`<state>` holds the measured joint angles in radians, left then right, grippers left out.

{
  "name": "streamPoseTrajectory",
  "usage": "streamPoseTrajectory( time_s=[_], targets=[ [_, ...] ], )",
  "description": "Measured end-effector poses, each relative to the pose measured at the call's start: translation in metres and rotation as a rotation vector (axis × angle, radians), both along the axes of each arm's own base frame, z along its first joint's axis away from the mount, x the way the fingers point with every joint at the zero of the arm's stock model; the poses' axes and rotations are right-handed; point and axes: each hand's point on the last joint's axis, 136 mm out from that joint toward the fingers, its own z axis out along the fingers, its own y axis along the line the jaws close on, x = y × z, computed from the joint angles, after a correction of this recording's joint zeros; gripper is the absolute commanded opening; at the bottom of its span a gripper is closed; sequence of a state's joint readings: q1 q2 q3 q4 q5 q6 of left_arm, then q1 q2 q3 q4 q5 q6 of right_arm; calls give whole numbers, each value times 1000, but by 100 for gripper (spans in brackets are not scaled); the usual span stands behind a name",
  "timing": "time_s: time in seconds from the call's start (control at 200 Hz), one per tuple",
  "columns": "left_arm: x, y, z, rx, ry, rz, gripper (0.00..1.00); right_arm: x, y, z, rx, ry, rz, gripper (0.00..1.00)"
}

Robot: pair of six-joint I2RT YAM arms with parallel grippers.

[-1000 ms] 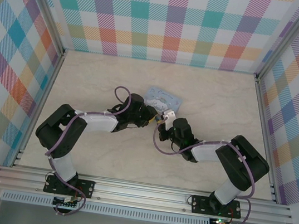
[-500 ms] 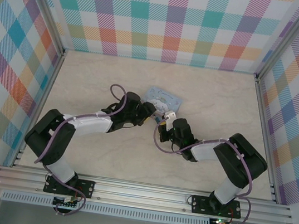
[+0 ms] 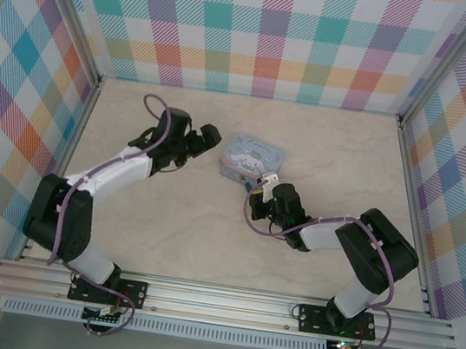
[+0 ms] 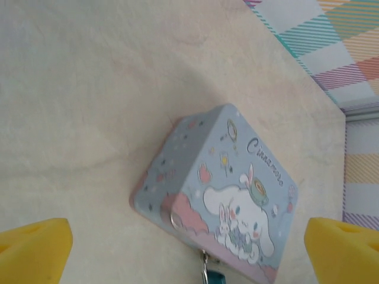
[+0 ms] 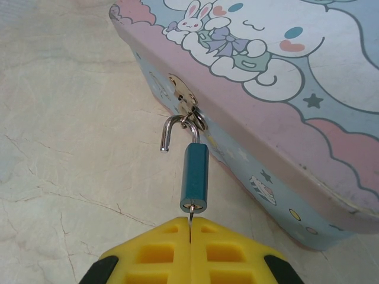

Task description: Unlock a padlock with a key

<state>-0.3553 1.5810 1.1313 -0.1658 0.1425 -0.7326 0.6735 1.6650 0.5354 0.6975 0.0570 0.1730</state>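
R gripper (image 5: 191, 228) is pressed together on the key (image 5: 191, 214), a thin sliver w/ its tip in the bottom of the padlock (image 5: 194, 176). The padlock hangs from the hasp ring (image 5: 189, 113) on the tin (image 5: 284, 89). Its shackle (image 5: 170, 127) looks sprung: one end free, the other leg hooked thru the ring. L gripper (image 3: 209, 135) is spread wide, pads (image 4: 32, 248) empty, well apart from the tin, so nothing steadies it.

Risks, as we judge: any pull or twist on the key may drag the tin across the table (image 3: 334, 146), or the key may slip or bend btwn the fingers. For unhooking, the tin's side just beside the padlock limits swing room. Plaid walls (image 3: 272, 31) are well apart, no obstacle.
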Motion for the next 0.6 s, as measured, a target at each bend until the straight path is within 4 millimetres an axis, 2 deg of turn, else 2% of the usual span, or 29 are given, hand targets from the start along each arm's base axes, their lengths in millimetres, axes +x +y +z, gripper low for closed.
streamPoseTrajectory(
  time_s=[0.085, 0.365, 0.515, 0.6],
  targets=[
    [21, -7, -5, 51, 0, -87, 100, 0, 0, 0, -1, 1, 0, 0],
    [74, -55, -41, 133, 24, -416, 100, 0, 0, -1, -1, 4, 2, 0],
    [102, -76, -47, 152, 25, -546, 99, 0, -1, -2, -5, 8, -1, 0],
    [114, -85, -50, 164, 19, -614, 95, 0, -2, -2, -6, 10, -2, 0]
  ],
)
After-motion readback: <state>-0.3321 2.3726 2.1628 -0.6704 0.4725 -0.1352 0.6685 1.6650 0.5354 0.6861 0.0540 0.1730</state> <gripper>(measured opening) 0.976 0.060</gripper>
